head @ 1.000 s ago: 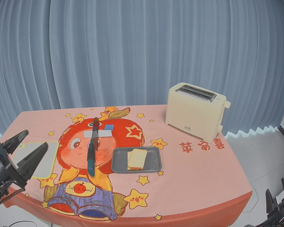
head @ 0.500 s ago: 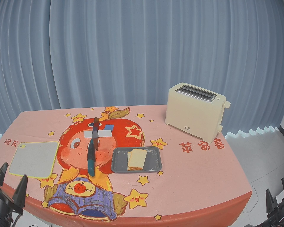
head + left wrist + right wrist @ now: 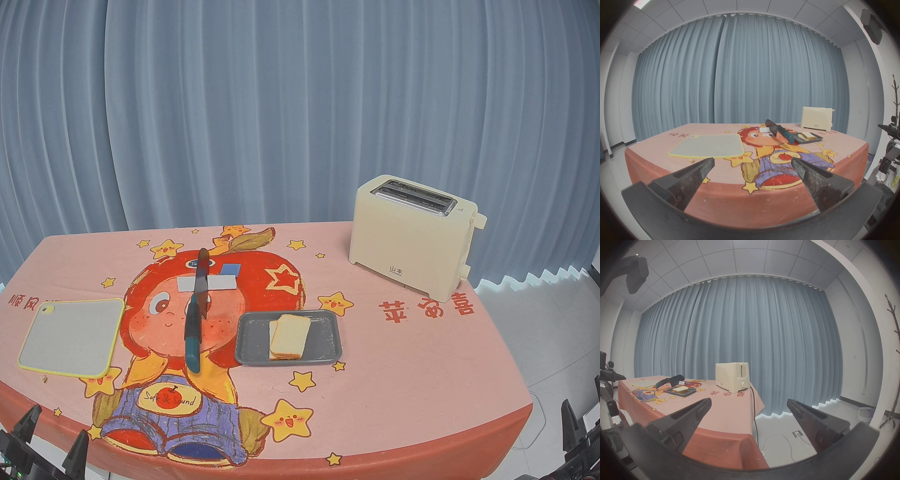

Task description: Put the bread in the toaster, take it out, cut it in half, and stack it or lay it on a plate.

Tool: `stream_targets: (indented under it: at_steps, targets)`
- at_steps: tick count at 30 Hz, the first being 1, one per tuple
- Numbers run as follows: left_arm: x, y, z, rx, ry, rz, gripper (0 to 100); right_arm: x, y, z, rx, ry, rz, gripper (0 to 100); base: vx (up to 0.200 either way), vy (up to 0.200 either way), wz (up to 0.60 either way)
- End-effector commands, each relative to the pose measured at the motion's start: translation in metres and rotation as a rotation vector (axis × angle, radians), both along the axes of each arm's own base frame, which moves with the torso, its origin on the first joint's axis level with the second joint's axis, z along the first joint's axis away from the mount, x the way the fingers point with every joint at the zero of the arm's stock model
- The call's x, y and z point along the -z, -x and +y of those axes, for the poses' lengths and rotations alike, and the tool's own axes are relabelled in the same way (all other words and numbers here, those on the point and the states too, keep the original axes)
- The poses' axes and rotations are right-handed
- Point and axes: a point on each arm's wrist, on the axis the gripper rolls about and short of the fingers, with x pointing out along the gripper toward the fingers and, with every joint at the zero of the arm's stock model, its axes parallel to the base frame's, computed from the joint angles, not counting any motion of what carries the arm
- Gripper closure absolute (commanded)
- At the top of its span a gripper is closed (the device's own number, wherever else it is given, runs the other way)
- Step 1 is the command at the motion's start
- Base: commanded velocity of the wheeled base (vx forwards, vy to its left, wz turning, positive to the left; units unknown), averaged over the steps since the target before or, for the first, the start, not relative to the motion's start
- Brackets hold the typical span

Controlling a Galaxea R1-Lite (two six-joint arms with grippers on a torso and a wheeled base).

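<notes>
Bread (image 3: 289, 336) lies stacked on the plate (image 3: 251, 351); task judged complete. Knife (image 3: 194, 312) rests left of plate, unneeded. Left gripper (image 3: 752, 160) and right gripper (image 3: 749, 402) sit well apart from plate, fingers spread, empty.

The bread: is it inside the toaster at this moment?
No, the bread lies on the grey tray, on the table well apart from the toaster.

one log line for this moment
bread: stacked on tray | knife: beside tray | toaster: empty | left end effector: open, empty | right end effector: open, empty
</notes>
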Motion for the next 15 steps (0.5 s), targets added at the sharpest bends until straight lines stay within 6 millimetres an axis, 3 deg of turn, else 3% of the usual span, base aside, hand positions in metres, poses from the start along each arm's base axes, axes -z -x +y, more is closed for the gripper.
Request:
stream_targets:
  at_steps: [1,15]
  targets:
    - [0.0037,0.0037,-0.0017,-0.142,0.005,-0.063,0,0.0052,-0.0001,0.0000,0.000,-0.001,0.001,0,0.000,0.000,0.00]
    - [0.0051,0.0075,-0.0013,-0.060,-0.010,-0.108,0,0.0052,-0.0001,0.0000,0.001,-0.004,0.001,0,0.000,0.000,0.00]
